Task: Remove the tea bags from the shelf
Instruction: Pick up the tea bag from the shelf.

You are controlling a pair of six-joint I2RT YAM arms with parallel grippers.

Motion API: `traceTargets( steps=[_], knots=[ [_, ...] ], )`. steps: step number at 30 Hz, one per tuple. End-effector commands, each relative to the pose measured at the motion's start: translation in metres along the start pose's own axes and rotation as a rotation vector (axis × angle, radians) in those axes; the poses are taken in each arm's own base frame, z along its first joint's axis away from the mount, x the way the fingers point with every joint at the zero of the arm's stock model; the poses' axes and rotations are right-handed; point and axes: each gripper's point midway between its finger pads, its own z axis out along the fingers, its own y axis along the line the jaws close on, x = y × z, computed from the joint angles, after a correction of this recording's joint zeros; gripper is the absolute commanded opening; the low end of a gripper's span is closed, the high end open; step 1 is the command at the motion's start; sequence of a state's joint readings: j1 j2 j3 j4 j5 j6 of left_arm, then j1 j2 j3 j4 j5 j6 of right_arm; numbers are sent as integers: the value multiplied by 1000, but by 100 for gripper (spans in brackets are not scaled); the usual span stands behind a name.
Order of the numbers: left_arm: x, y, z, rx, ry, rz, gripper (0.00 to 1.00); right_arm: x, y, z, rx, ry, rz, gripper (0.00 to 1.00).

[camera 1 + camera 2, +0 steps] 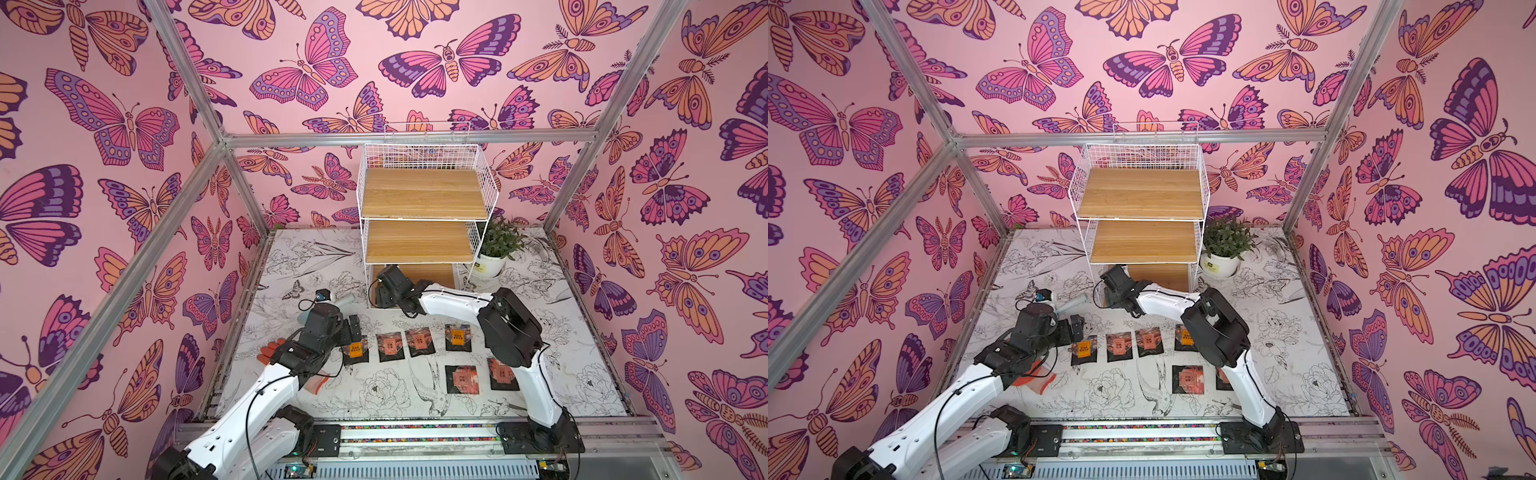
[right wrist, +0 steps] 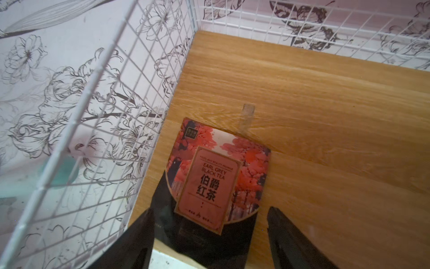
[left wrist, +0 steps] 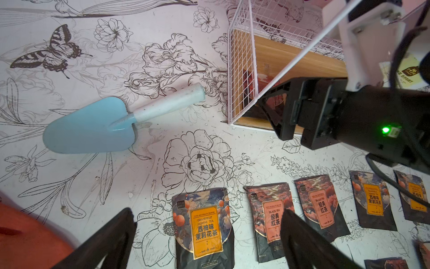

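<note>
R claw (image 2: 210,209) hanging wide open, gripping nothing, fingers sitting each side of last tea bag (image 2: 216,167). Bag lying flat on btm board of shelf (image 2: 302,93), by wire side. Other 7 tea bags (image 3: 202,223) lying out on table (image 3: 139,174). L claw (image 3: 208,210) open too, hovering over them. Upper boards looking bare. Guessing nearly done: 1 left.

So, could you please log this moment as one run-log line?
right gripper: open, at Earl Grey tea bag on bottom board of shelf | left gripper: open, above table | other tea bags: on table
</note>
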State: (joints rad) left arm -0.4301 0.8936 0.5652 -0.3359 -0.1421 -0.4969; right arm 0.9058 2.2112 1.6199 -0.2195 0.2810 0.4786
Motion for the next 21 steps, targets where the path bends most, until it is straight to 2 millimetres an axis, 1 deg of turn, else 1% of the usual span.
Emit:
traceTargets(
  steps=[1, 6, 8, 11, 13, 16, 19, 21],
  knots=[
    [6, 2, 5, 2, 17, 15, 100, -1, 3, 7, -11, 23, 12, 80],
    [7, 2, 6, 1, 17, 13, 100, 4, 3, 16, -13, 43, 12, 80],
    [7, 2, 6, 2, 14, 13, 100, 8, 6, 20, -27, 55, -9, 80],
    [7, 3, 6, 1, 15, 15, 100, 16, 4, 27, -1, 105, -39, 80],
    [7, 3, 6, 1, 14, 16, 100, 23, -3, 29, 41, 132, -48, 80],
    [6, 3, 5, -1, 9, 14, 100, 33, -21, 28, 117, 170, -30, 79],
    [7, 4, 5, -2, 9, 7, 100, 49, -27, 27, 133, 205, -23, 76],
    [7, 4, 3, 1, 1, 0, 100, 56, -36, 26, 173, 229, -29, 75]
  ],
)
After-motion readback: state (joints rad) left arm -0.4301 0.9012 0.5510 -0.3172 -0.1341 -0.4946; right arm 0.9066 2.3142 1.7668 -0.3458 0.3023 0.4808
